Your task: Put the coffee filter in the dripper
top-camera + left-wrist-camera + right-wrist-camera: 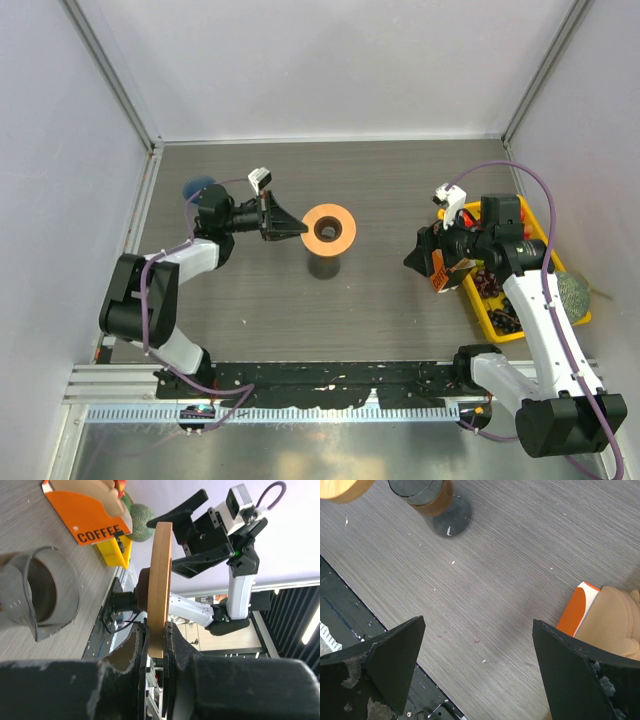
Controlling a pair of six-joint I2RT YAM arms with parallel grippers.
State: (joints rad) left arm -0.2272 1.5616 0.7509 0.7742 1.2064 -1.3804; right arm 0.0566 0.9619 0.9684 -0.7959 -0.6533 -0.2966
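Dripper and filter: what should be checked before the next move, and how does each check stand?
1. Left gripper shut on the dripper rim: ok.
2. Dripper level, mouth up: ok.
3. Right gripper open: ok.
4. Coffee filter in hand: not ok; it sits in the orange box.
5. Right gripper centred over the filter: not ok; the filter is off to one side.
6. Single filter separable from its neighbours: cannot tell.
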